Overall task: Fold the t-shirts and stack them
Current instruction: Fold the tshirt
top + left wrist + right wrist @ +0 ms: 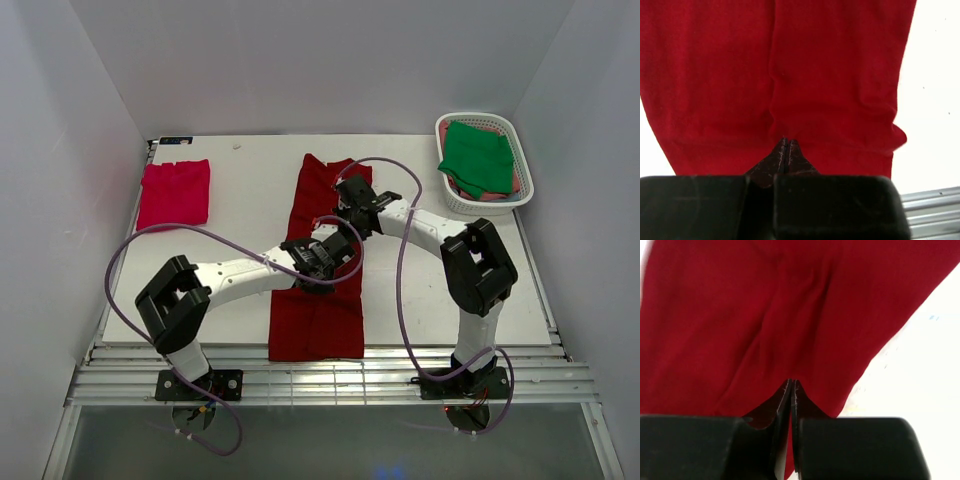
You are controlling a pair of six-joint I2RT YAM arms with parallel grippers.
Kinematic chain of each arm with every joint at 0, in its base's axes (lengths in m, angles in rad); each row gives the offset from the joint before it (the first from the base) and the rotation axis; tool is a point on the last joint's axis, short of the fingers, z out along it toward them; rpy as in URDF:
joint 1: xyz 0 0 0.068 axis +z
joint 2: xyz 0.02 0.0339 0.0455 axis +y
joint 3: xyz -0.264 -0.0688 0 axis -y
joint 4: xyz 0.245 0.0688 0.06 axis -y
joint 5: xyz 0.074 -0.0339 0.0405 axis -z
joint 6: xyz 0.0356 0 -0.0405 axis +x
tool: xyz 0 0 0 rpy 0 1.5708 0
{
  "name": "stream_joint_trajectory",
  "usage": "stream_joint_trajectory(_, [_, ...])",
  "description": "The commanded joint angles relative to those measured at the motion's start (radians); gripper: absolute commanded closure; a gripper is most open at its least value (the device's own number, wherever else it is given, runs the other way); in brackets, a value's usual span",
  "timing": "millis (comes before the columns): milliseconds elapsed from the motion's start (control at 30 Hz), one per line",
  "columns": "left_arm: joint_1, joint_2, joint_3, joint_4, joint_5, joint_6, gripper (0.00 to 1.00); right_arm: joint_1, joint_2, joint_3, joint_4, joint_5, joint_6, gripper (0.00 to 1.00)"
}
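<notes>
At frame centre both the left gripper (786, 150) and right gripper (791, 390) are clamped tight, seemingly each pinching the dark red t-shirt (318, 322)

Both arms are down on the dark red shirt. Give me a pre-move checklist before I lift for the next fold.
1. Left gripper shut: ok.
2. Right gripper shut: ok.
3. Cloth really caught between each pair of pads: cannot tell; creases run to both tips.
4. Dark red shirt folded into a long strip: ok.
5. Pink shirt folded, lying apart at far left: ok.
6. Green shirt out of the basket: not ok, it lies inside.
</notes>
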Motion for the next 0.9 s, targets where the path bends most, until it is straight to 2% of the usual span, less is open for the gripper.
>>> stream_joint_trajectory(0, [0.005,0.001,0.009,0.038,-0.058,0.011,1.00,0.012,-0.050,-0.049,0.038,0.066,0.058,0.92])
stream_joint_trajectory(300, [0.004,0.069,-0.006,0.107,-0.072,0.033,1.00,0.035,-0.034,-0.133,0.047,0.102,0.084,0.92])
stream_joint_trajectory(600, [0.024,0.208,0.049,0.141,-0.088,0.094,1.00,0.042,0.054,-0.107,0.034,0.127,0.086,0.92])
stream_joint_trajectory(867, [0.049,0.253,0.057,0.161,-0.066,0.111,1.00,0.040,0.160,-0.009,-0.011,0.162,0.078,0.92])
